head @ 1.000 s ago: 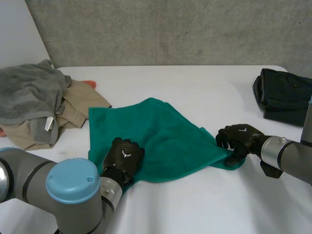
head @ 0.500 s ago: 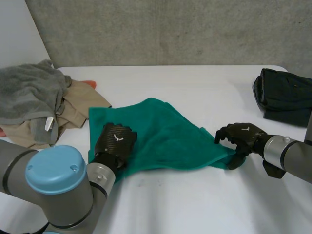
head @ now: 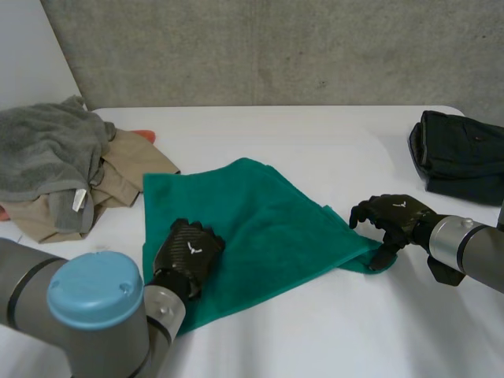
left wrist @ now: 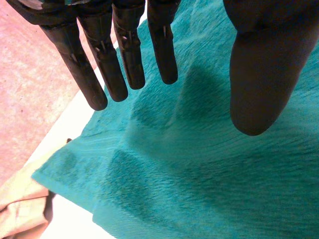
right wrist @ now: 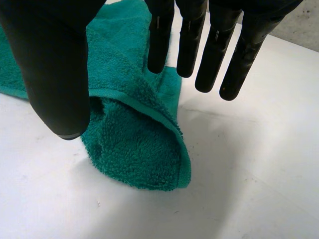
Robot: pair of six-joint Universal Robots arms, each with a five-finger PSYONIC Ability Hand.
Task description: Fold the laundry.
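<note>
Green towel (head: 260, 216) lay mid-worktop (head: 315, 142). My left robot hand (head: 189, 250), fingers straight, sat over its 7 o'clock edge. My right robot hand (head: 391, 218), fingers loosely spread and gripping nothing, hovered at its 4 o'clock corner. The grey cloth's (head: 47, 150) white label (head: 79, 200) was illegible.

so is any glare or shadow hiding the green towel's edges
Head view: even light, no glare on the white table, the green terry towel outlined cleanly. Right wrist view: its curled corner throws just a soft shadow on the table, hem readable. Left wrist view: ripples shade softly; the edge by the beige garment is clear.
</note>
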